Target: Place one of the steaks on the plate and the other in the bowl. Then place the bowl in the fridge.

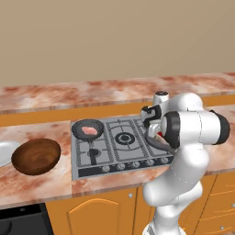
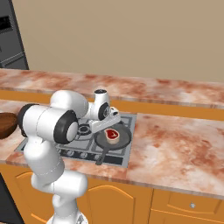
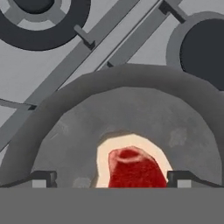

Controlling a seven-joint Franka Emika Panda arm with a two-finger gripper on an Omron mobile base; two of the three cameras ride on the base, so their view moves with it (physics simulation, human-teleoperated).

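Red steak (image 3: pixel 133 168), lying in the pan (image 3: pixel 65 144) on the stove's right side, looks soft, light and slick, best pinched across its width by the wide-apart gripper (image 3: pixel 111 178) straddling it.

I count two steaks: a pale pink steak (image 1: pixel 90 131) and a deep red steak (image 2: pixel 112 134) with a whitish fat rim. There are two dark frying pans, the left pan (image 1: pixel 87 129) and the right pan (image 2: pixel 113 138), one steak in each. One brown bowl (image 1: pixel 36 156), one plate (image 1: pixel 4 151), one hob (image 1: pixel 121 144).
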